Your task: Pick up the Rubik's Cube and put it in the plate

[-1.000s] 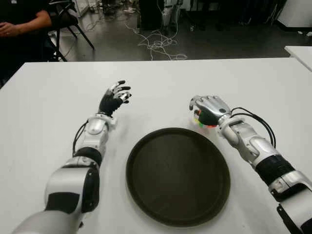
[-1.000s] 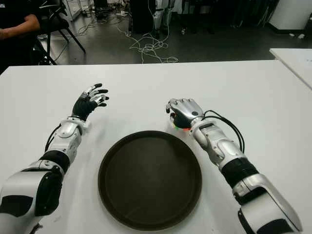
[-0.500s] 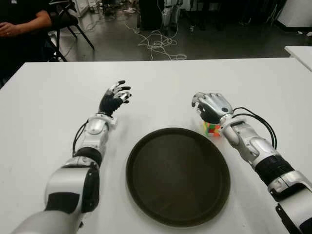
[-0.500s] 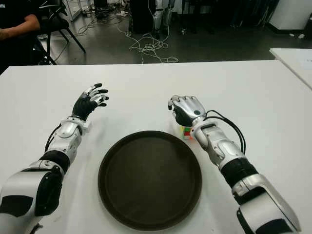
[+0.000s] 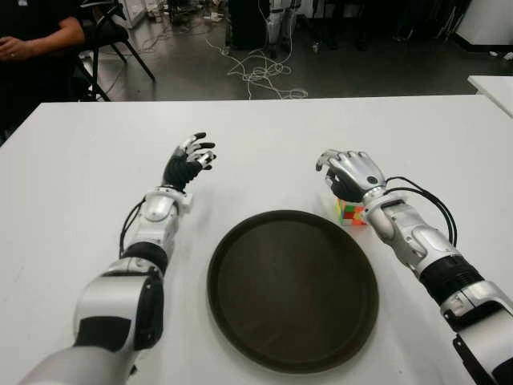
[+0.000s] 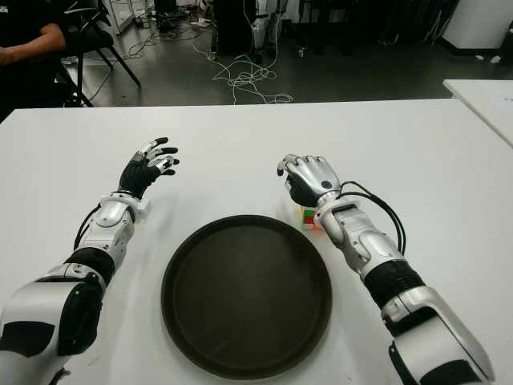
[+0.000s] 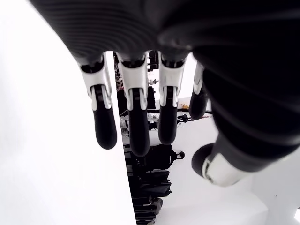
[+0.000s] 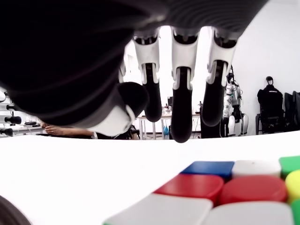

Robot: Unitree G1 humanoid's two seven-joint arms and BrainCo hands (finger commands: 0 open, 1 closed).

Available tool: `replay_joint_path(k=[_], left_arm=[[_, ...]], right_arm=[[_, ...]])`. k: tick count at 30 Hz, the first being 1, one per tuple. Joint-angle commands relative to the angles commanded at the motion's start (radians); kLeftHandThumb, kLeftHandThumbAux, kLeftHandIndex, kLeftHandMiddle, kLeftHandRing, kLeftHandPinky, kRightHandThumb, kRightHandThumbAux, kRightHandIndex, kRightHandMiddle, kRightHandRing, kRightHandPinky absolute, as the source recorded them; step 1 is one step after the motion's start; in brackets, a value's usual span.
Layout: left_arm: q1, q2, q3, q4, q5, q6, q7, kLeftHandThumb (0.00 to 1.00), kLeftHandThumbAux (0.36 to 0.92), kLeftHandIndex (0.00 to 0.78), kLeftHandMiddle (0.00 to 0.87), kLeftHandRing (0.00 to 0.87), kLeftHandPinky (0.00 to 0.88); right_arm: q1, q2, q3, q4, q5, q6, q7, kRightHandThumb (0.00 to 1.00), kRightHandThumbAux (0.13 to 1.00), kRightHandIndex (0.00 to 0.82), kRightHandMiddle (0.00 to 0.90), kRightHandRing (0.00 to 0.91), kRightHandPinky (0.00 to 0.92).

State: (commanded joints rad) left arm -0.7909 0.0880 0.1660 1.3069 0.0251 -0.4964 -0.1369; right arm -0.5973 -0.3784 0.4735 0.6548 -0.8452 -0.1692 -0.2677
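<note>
The Rubik's Cube (image 5: 349, 212) sits on the white table (image 5: 80, 152) just past the right rim of the dark round plate (image 5: 292, 289). My right hand (image 5: 346, 171) hovers over the cube's far side with its fingers spread, holding nothing. The right wrist view shows the cube's coloured tiles (image 8: 220, 187) under the palm, with the fingertips (image 8: 181, 126) lifted off it. My left hand (image 5: 189, 160) shows left of the plate, fingers spread and empty.
A person (image 5: 36, 36) sits beyond the table's far left corner beside a chair (image 5: 120, 32). Cables (image 5: 260, 72) lie on the floor behind the table. Another white table's corner (image 5: 493, 84) shows at the right.
One second ago my right hand was curled over the cube. It has since opened and lifted back, leaving the cube uncovered on the table by the plate's rim. The left hand has not moved.
</note>
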Motion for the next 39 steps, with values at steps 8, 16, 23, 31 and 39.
replay_joint_path(k=[8,16,23,31,39], left_arm=[[0.0,-0.001,0.001,0.0,-0.001,0.0,-0.001,0.297,0.717,0.168,0.265,0.297,0.342],[-0.001,-0.001,0.002,0.0,-0.003,0.002,-0.005,0.282,0.707,0.167,0.265,0.296,0.337],[-0.004,-0.001,-0.002,0.001,0.002,0.011,0.004,0.295,0.724,0.172,0.269,0.294,0.34],[-0.006,-0.002,0.005,0.002,-0.007,0.019,-0.004,0.287,0.705,0.17,0.262,0.292,0.334],[-0.006,0.0,0.002,0.003,-0.002,0.02,-0.001,0.254,0.692,0.165,0.258,0.292,0.338]], right_arm=[[-0.001,-0.002,-0.004,0.002,0.005,-0.007,-0.008,0.825,0.696,0.381,0.477,0.44,0.404],[0.0,0.0,-0.008,-0.003,0.001,0.005,-0.014,0.825,0.696,0.382,0.477,0.444,0.414],[-0.003,-0.008,-0.025,-0.011,0.013,-0.004,-0.035,0.822,0.7,0.367,0.489,0.436,0.412],[-0.007,-0.025,-0.056,-0.033,0.03,-0.028,-0.039,0.601,0.745,0.314,0.133,0.124,0.145],[-0.002,-0.037,-0.07,-0.045,0.032,-0.017,-0.024,0.039,0.746,0.013,0.005,0.005,0.006]])
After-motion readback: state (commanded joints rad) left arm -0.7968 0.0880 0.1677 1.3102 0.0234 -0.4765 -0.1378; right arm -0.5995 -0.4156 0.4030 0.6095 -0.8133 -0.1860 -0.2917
